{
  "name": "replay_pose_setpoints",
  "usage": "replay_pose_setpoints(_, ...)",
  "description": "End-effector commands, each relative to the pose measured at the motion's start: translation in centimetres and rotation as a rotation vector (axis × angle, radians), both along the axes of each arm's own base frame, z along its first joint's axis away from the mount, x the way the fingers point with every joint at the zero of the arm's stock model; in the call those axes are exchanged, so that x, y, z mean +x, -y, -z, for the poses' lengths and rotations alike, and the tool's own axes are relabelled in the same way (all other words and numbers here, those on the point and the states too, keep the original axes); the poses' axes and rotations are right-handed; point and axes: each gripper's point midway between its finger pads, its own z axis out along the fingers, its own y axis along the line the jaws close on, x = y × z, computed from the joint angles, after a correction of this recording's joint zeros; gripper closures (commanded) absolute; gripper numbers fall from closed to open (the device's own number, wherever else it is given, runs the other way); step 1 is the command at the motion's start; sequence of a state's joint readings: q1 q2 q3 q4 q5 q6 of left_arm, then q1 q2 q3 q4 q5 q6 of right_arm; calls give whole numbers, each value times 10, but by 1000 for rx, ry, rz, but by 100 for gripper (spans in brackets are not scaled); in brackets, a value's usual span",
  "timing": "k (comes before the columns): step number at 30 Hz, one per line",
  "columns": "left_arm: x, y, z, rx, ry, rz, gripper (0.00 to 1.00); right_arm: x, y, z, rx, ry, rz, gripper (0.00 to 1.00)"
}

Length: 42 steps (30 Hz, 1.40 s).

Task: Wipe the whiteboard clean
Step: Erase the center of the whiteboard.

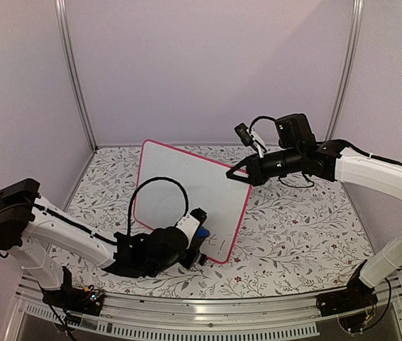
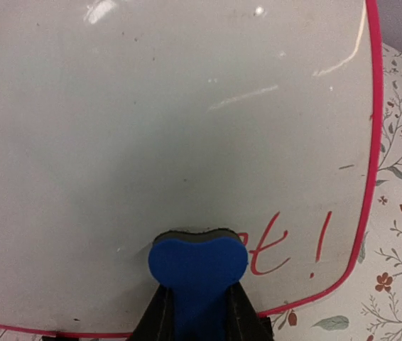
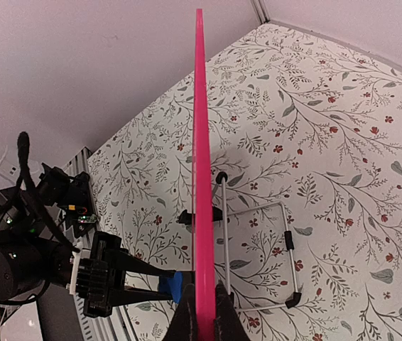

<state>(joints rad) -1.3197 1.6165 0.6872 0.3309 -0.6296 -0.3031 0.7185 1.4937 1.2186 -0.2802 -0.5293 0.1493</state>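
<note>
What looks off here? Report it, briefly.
Nothing is spilled or broken. The eraser is squeezed out of shape in the left gripper, bulging above the fingers against the whiteboard. Beside it, red writing sits near the board's lower corner. The right gripper pinches the board's edge.

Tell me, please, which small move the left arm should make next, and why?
Probably slide the blue eraser sideways, toward the red writing beside it. The left fingers hold the eraser against the whiteboard, the letters and exclamation mark are unwiped, and the right fingers clamp the board's edge, which should steady it.
</note>
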Motion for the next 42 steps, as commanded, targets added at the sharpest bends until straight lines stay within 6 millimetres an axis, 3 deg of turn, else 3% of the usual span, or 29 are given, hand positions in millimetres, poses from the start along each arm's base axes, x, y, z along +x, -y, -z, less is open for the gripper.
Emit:
replay_pose_setpoints(1,-3,-22,43,63,-79,-37,100,-14,-4,21,-54,-33,-60,100)
replay_pose_setpoints(7,-6,-33,69,122,-107,-60,100,-14,-4,22,-55,-35,-61,100)
replay_pose_setpoints(22,-16,-49,78,162,-110,-62,100,-14,-5,21,-53,-36,-61,100)
replay_pose_setpoints(31,-14,-13,57,160,-42,-3,100,-14,-4,22,-57,-39,-62,100)
replay_pose_setpoints(42,-10,5,24,92,10,24,100,-14,-5,22,-56,-39,-63,100)
